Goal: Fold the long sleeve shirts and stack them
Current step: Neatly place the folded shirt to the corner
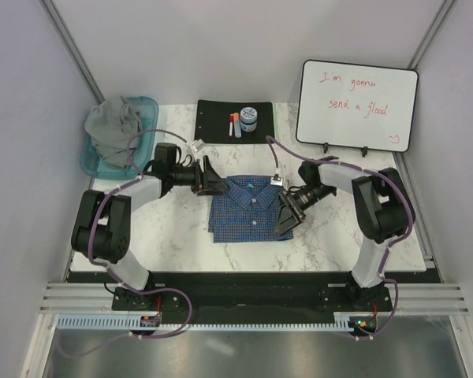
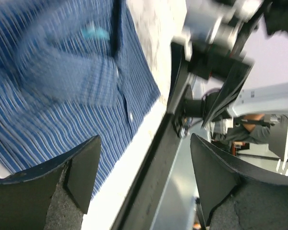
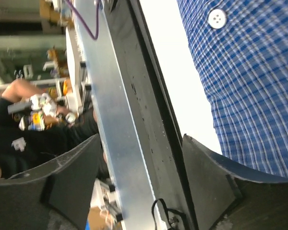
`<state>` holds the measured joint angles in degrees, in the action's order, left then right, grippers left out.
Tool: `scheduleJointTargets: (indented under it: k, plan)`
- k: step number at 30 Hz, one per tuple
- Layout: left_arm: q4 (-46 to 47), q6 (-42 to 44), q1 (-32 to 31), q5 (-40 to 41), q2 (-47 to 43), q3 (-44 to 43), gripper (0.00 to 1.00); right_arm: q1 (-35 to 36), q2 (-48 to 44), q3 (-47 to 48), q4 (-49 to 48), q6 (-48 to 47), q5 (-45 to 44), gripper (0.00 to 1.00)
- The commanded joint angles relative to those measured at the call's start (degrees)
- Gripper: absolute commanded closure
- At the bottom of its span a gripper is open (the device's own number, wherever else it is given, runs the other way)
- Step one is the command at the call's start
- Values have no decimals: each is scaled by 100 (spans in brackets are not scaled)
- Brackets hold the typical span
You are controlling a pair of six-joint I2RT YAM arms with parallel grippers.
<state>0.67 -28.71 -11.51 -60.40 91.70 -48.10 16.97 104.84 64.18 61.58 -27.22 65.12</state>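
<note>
1. Arm bases: both arms are bolted at the near edge of the surface (image 1: pixel 181 236), a white marbled top. The left arm reaches in from the left and the right arm from the right.

2. Blue checked shirt (image 1: pixel 248 209): it lies folded into a compact rectangle at the centre of the surface, between the two arms. The collar (image 1: pixel 252 189) faces the far side and the button front faces up.

3. Right end effector (image 1: pixel 290 214): it is positioned at the right edge of the blue checked shirt. It is released. In the right wrist view the fingers (image 3: pixel 206 167) stand apart with no cloth between them, and the checked fabric and a white button (image 3: pixel 216 18) lie beside one finger.

4. Left end effector (image 1: pixel 209 181): it is positioned at the far left corner of the blue checked shirt, next to the collar. It is released. In the left wrist view the fingers (image 2: pixel 84 167) are spread and grip nothing. Contact with the cloth cannot be determined.

5. Grey shirt (image 1: pixel 114 126): it is heaped unfolded in a teal tub (image 1: pixel 89 160) at the far left corner, and its cloth rises above the rim.

6. Far edge: a black mat (image 1: pixel 217 126) carries a small jar (image 1: pixel 248 118) and a red marker (image 1: pixel 231 126). A whiteboard (image 1: pixel 359 105) with red handwriting stands at the far right.
</note>
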Motion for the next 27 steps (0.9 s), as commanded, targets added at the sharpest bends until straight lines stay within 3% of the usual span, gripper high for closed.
scheduleJointTargets:
  k: [1,7,12,16,18,19,21,22,23,24,25,27]
  plan:
    - [864,-284,-114,98,795,-612,20,122,921,103,292,-819,194,27]
    - [1375,-645,-62,440,2026,-1078,23,-203,1899,331,460,-1268,80,29]
    - [1199,-803,96,740,2607,-1457,25,-142,1664,261,486,-1128,-78,29]
    - [840,-183,140,696,1907,-1466,22,-124,882,270,530,-891,-17,28]
    - [-10,354,123,1002,1388,-1571,18,-133,357,226,521,-776,18,26]
    - [-623,1001,27,1813,777,-1693,16,-159,153,244,461,-645,-52,25]
    - [-1890,1646,-184,2661,237,-2097,15,-325,-451,340,163,-207,-375,21]
    - [-2217,2354,-638,3814,-175,-2220,9,-431,-655,358,-404,535,-612,20]
    - [-2655,2666,-955,4417,-362,-2352,1,-579,-892,367,-767,899,-1050,15]
    - [-2799,2860,-1281,5363,-494,-2388,1,-642,-1339,402,-1249,1068,-1855,13]
    - [-2878,3175,-1849,5668,-600,-2389,1,-677,-1569,446,-1445,1166,-2411,10]
    - [-2984,3188,-2266,6326,-846,-2319,1,-686,-2261,525,-2032,1324,-3396,3]
